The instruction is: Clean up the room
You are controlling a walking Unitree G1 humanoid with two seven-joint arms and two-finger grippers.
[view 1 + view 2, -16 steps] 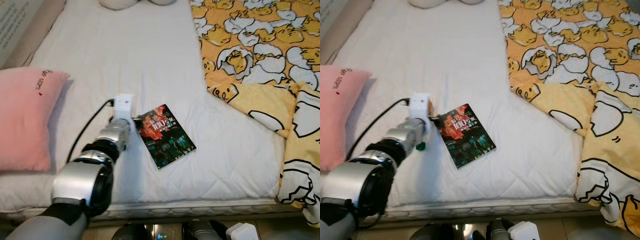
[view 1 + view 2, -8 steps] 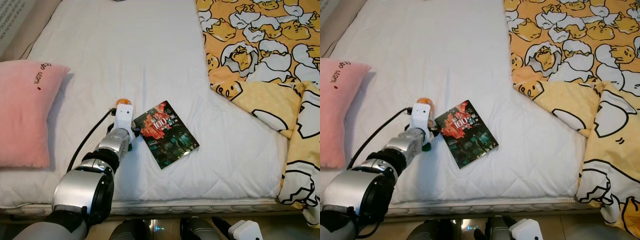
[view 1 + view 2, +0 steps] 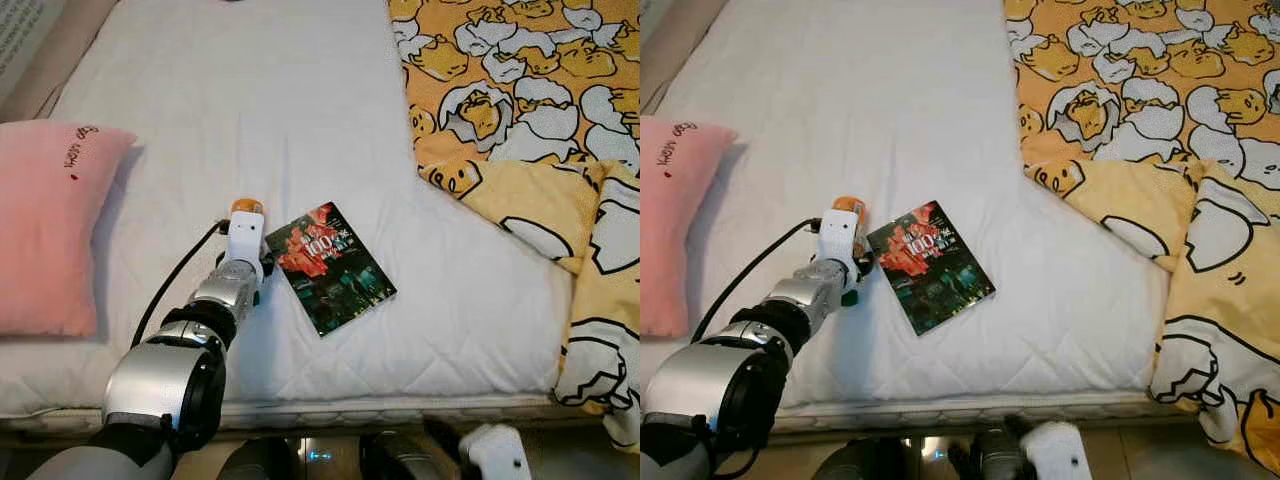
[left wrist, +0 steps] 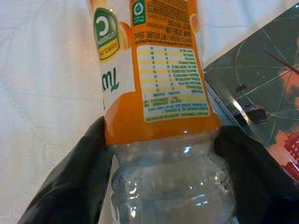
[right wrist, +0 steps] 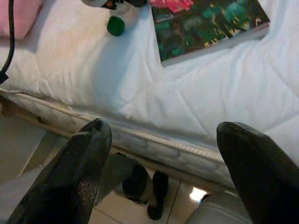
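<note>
My left gripper (image 4: 161, 135) is shut on a clear plastic bottle (image 4: 154, 70) with an orange label, one black finger (image 4: 74, 177) on each side of it. The left arm reaches over the white mattress (image 3: 300, 100). The bottle's orange end (image 3: 246, 206) pokes out past the white wrist housing, and its green cap (image 3: 848, 297) points back toward me. A dark paperback book (image 3: 330, 267) lies flat just right of the bottle. My right gripper (image 5: 163, 154) hangs open below the bed's front edge, with nothing between its fingers.
A pink pillow (image 3: 45, 235) lies at the bed's left edge. A yellow duvet (image 3: 520, 110) with an egg pattern covers the right side and hangs over the front corner. A black cable (image 3: 175, 280) runs along my left arm. The floor (image 5: 28, 140) lies below the mattress edge.
The camera has tipped a little, so the whole scene has shifted. The bottle's orange end now shows past my left wrist. The book and pillow lie as before.
</note>
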